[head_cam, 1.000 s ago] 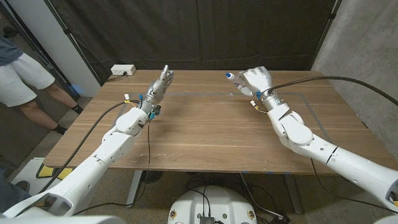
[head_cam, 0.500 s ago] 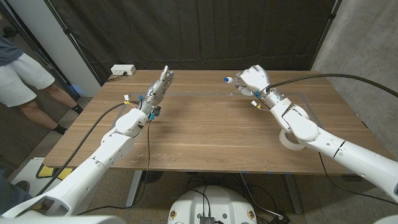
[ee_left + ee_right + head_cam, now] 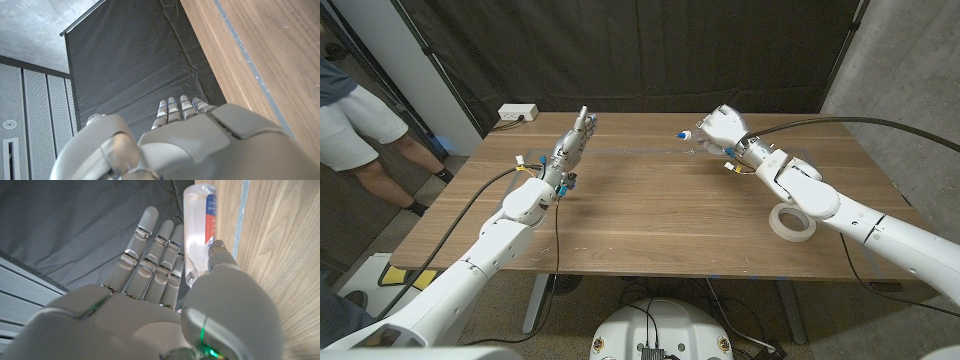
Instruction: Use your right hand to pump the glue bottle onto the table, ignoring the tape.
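- Head view: right hand (image 3: 720,128) is raised over the far right part of the wooden table (image 3: 650,215), gripping the glue bottle (image 3: 686,132).
- Bottle lies roughly sideways in the grip, blue tip pointing toward the table's middle; mostly hidden by the hand in this view.
- Right wrist view: the glue bottle (image 3: 199,230) is clear with a red-blue label, pressed between the thumb (image 3: 222,260) and the extended fingers (image 3: 150,255); fingers fairly straight along the bottle, not wrapped around it.
- Tape (image 3: 791,222), a white roll, lies flat on the table near the right edge, beside the right forearm; well apart from the bottle, nothing touching it that I can tell.
- Left hand (image 3: 574,142) is over the far left part of the table, fingers straight and together, pointing away from the robot, holding nothing.
- Left wrist view: left hand (image 3: 185,135) seen from the palm side, fingertips (image 3: 175,105) extended against the dark curtain (image 3: 130,65).
- White power strip (image 3: 517,113) sits on the table's far left corner.
- Person (image 3: 360,110) stands off the table's left side, partly cut off.
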Action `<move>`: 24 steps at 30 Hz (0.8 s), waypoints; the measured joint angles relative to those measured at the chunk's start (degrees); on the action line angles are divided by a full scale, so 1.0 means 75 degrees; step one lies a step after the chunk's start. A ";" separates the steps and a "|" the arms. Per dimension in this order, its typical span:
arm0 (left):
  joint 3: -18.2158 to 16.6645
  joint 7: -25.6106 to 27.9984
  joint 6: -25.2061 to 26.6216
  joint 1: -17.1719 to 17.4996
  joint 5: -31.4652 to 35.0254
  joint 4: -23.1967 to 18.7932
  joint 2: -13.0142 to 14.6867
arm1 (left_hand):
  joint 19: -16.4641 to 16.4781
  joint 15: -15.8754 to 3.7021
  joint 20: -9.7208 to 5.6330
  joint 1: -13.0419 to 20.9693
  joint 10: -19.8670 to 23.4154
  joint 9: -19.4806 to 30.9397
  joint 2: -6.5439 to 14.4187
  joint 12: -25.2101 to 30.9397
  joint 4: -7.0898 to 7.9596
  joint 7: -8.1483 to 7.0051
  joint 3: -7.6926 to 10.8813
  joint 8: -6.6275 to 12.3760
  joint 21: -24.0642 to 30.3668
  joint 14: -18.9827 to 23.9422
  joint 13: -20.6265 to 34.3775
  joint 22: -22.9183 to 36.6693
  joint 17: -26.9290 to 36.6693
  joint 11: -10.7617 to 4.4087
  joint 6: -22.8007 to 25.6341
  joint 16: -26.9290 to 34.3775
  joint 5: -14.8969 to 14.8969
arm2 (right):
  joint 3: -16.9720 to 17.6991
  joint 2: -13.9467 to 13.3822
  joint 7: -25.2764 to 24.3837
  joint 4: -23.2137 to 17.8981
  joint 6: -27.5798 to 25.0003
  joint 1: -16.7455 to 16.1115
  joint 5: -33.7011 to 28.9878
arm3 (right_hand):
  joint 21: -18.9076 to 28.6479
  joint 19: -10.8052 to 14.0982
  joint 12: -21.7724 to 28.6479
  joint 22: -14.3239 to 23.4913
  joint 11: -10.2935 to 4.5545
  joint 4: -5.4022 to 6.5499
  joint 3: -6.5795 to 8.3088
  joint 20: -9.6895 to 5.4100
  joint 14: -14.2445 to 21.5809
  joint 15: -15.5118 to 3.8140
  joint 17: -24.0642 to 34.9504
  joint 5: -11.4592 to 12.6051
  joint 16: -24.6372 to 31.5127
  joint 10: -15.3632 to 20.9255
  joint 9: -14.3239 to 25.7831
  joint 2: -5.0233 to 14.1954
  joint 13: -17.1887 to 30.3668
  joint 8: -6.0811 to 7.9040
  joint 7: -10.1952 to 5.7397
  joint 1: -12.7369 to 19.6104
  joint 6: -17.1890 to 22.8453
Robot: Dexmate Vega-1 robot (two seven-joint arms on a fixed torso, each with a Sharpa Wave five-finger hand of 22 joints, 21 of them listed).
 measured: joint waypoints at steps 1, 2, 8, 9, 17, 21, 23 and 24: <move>-0.0050 0.0005 -0.0017 0.0104 0.0000 -0.0075 0.0010 | 0.0000 0.0000 0.0000 -0.0064 0.0000 0.0000 0.0064 0.0000 0.0000 0.0000 0.0000 0.0000 0.0000 0.0000 0.0000 0.0000 0.0000 0.0000 0.0000 0.0000 0.0000 | -0.0014 0.0000 0.0403 0.0012 0.0400 0.0036 -0.0335 | 0.0000 0.0000 0.0000 0.0000 0.0000 0.0000 0.0000 0.0000 0.0010 -0.0010 0.0000 -0.0002 0.0000 0.0000 -0.0001 0.0000 0.0000 0.0000 0.0000 0.0000 0.0000; -0.0062 0.0012 -0.0031 0.0131 0.0000 -0.0095 0.0012 | 0.0000 0.0000 0.0000 -0.0069 0.0000 0.0000 0.0069 -0.0011 0.0000 0.0000 0.0000 0.0000 0.0000 0.0000 0.0000 0.0000 0.0000 0.0000 0.0000 0.0000 0.0000 | -0.0026 -0.0001 0.0500 0.0023 0.0515 0.0064 -0.0415 | 0.0000 0.0000 0.0000 0.0000 0.0000 0.0000 0.0000 0.0000 0.0010 -0.0010 0.0000 -0.0003 0.0000 0.0000 -0.0001 0.0000 -0.0001 0.0000 0.0000 0.0000 0.0000; -0.0107 0.0052 -0.0122 0.0232 0.0000 -0.0144 0.0012 | 0.0000 0.0000 0.0000 -0.0068 0.0000 0.0000 0.0067 -0.0047 0.0000 0.0000 0.0000 0.0000 0.0000 0.0000 0.0000 0.0000 0.0000 0.0000 0.0000 0.0000 0.0000 | -0.0091 -0.0015 0.0802 0.0125 0.0847 0.0242 -0.0672 | 0.0000 0.0000 -0.0001 0.0000 0.0001 0.0022 0.0022 0.0000 0.0035 -0.0035 0.0000 -0.0021 0.0000 0.0001 0.0001 0.0000 -0.0002 0.0000 0.0000 0.0000 0.0001; -0.0107 0.0059 -0.0135 0.0232 0.0000 -0.0144 0.0012 | 0.0000 0.0000 0.0000 -0.0067 0.0000 0.0000 0.0067 -0.0047 0.0000 0.0000 0.0000 0.0000 0.0000 0.0000 0.0000 0.0000 0.0000 0.0000 0.0000 0.0000 0.0000 | -0.0103 -0.0022 0.0819 0.0137 0.0864 0.0274 -0.0687 | 0.0000 0.0001 -0.0001 0.0000 0.0001 0.0022 0.0022 0.0000 0.0035 -0.0035 0.0000 -0.0027 0.0000 0.0001 0.0001 0.0000 -0.0002 0.0000 0.0000 0.0000 0.0001; -0.0143 0.0093 -0.0207 0.0317 -0.0026 -0.0160 -0.0009 | -0.0043 -0.0015 0.0042 0.0012 0.0000 0.0000 -0.0013 -0.0047 0.0033 0.0000 0.0033 -0.0035 0.0000 0.0015 0.0000 -0.0001 0.0000 0.0000 0.0000 0.0000 -0.0029 | -0.0169 -0.0069 0.1201 0.0192 0.1255 0.0446 -0.1044 | 0.0060 -0.0022 -0.0059 0.0000 0.0015 0.0021 0.0022 0.0023 0.0035 -0.0035 0.0001 -0.0032 0.0000 0.0070 -0.0002 0.0000 0.0003 -0.0001 0.0000 0.0000 0.0002; -0.0146 0.0093 -0.0238 0.0326 -0.0034 -0.0154 -0.0027 | -0.0043 -0.0014 0.0042 0.0011 0.0000 0.0000 -0.0012 -0.0047 0.0033 0.0000 0.0032 -0.0035 0.0000 0.0014 0.0000 -0.0001 0.0000 0.0000 0.0000 0.0000 -0.0029 | -0.0203 -0.0068 0.1377 0.0208 0.1309 0.0490 -0.1239 | 0.0103 -0.0043 -0.0096 -0.0001 0.0015 0.0020 0.0021 0.0043 0.0035 -0.0035 0.0001 -0.0033 0.0000 0.0070 -0.0022 0.0000 0.0004 -0.0002 0.0000 0.0000 0.0002; -0.0146 0.0091 -0.0250 0.0326 -0.0040 -0.0136 -0.0034 | -0.0043 -0.0014 0.0042 0.0011 0.0000 0.0000 -0.0012 -0.0047 0.0033 0.0000 0.0032 -0.0035 0.0000 0.0014 -0.0001 -0.0001 0.0000 0.0000 0.0000 0.0000 -0.0029 | -0.0214 -0.0047 0.1432 0.0226 0.1284 0.0490 -0.1345 | 0.0149 -0.0059 -0.0096 -0.0001 0.0023 0.0042 0.0042 0.0051 0.0049 -0.0021 0.0001 -0.0034 0.0000 0.0078 -0.0023 0.0000 0.0004 -0.0004 0.0000 0.0000 0.0002; -0.0146 0.0090 -0.0252 0.0326 -0.0041 -0.0136 -0.0034 | -0.0043 -0.0014 0.0042 0.0011 0.0000 0.0000 -0.0012 -0.0047 0.0033 0.0000 0.0032 -0.0035 0.0000 0.0014 -0.0001 -0.0001 0.0000 0.0000 0.0000 0.0000 -0.0029 | -0.0215 -0.0041 0.1432 0.0227 0.1284 0.0490 -0.1345 | 0.0149 -0.0082 -0.0116 -0.0001 0.0028 0.0042 0.0042 0.0028 0.0049 -0.0021 0.0001 -0.0051 0.0000 0.0133 -0.0023 0.0000 0.0004 -0.0001 0.0000 0.0000 0.0002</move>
